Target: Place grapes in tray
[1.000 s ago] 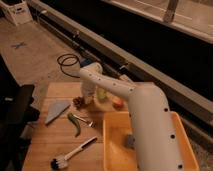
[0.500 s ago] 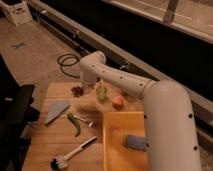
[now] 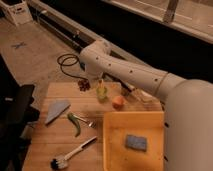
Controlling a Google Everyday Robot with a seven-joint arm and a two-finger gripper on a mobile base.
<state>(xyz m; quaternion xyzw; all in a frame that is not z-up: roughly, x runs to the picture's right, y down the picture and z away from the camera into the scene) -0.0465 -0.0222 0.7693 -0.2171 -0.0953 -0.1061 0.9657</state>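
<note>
The white arm (image 3: 150, 82) fills the right side, cut off by the frame, and hides the bench's (image 3: 42, 137) far right corner. The yellow tray (image 3: 117, 155) at the near right corner runs out of view below, and a blue sponge (image 3: 136, 142) lies in it. The gripper (image 3: 86, 79) sits dark over the grapes (image 3: 83, 86) at the far edge, fingers closed. Whether they grip the bunch is unclear. The bench is wooden, and a coiled cable (image 3: 67, 62) lies on the concrete floor beyond.
</note>
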